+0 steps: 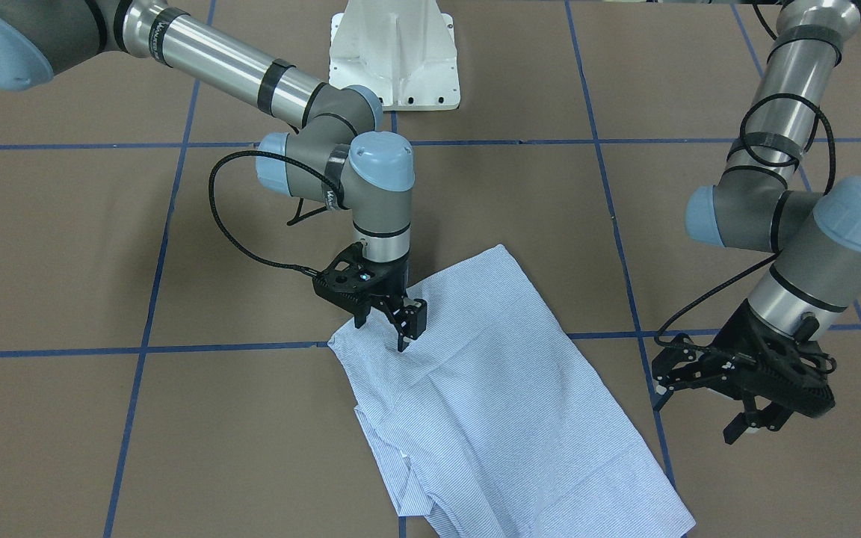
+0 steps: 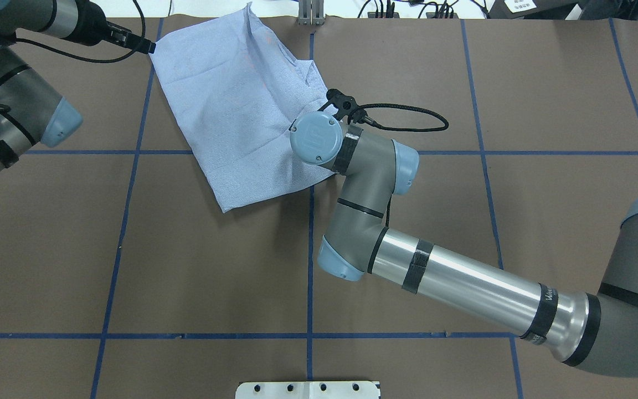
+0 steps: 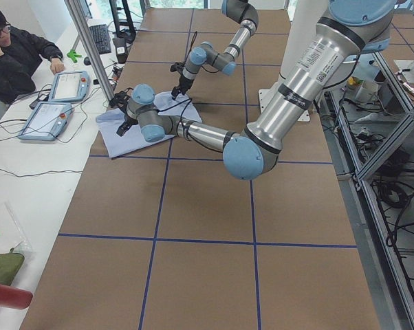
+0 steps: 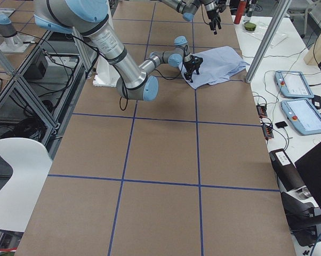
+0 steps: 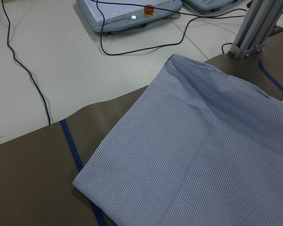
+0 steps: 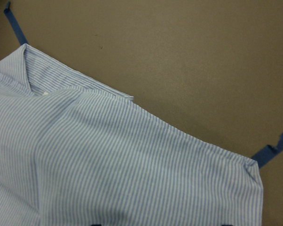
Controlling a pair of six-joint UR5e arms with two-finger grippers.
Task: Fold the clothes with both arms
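Even, bright overhead light, soft shadows, sharp frames, mild wide-angle distortion.

shirt (image 1: pixel 490 388): striped woven cloth, matt | table (image 1: pixel 64 246): matt brown paper

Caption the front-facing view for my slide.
The right gripper hangs open over an edge of the striped shirt; the left gripper hovers open beside it, above the table.

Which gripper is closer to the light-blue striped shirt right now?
Right. The right gripper is over an edge of the light-blue striped shirt, fingertips at the cloth. The left gripper hangs over the brown table beside it.
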